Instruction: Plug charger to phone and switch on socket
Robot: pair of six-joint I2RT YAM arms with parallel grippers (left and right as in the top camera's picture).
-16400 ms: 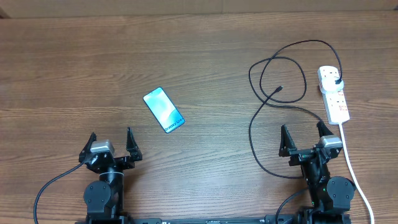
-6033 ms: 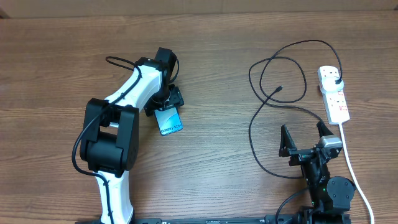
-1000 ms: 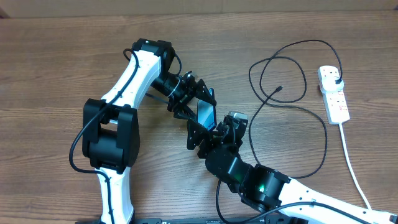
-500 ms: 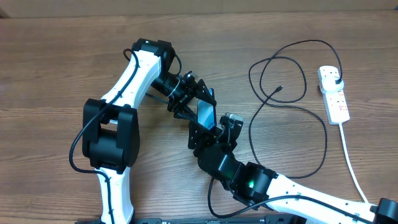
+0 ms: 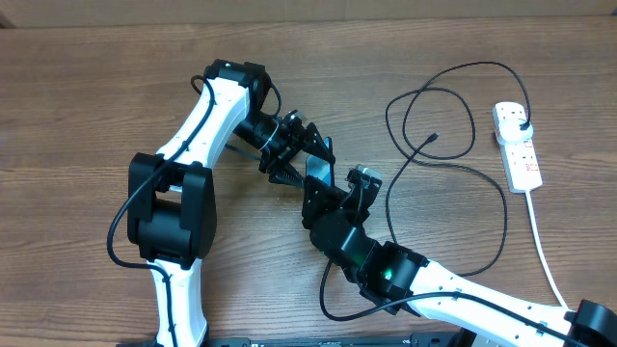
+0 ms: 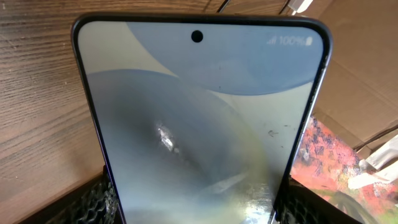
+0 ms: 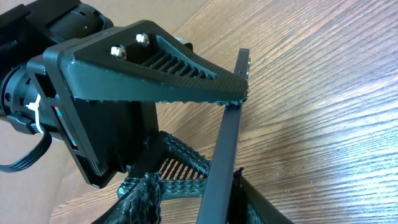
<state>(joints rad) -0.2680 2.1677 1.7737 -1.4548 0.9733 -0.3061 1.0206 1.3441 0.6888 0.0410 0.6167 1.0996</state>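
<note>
My left gripper (image 5: 313, 166) holds the phone (image 5: 319, 173) tilted up on edge above the table's middle, shut on its two long sides. In the left wrist view the lit phone (image 6: 199, 124) fills the frame between the mesh pads (image 6: 93, 199). My right gripper (image 5: 333, 186) sits just below it, jaws either side of the phone's faces. The right wrist view shows the phone (image 7: 227, 143) edge-on: one finger (image 7: 255, 199) is at it, the other stands apart. The charger (image 5: 445, 169) lies looped at the right, its connector tip (image 5: 434, 138) free, its plug in the socket (image 5: 518, 154).
A thick white cord (image 5: 546, 260) runs from the power strip toward the front right edge. The black cable's loops spread between the phone and the strip. Both arms crowd the table's middle; the left arm's base (image 5: 169, 231) stands at front left.
My right gripper's jaws have narrowed around the phone and the right arm has swung in to the table's middle. The left gripper has lifted the phone and brought it toward the middle.
</note>
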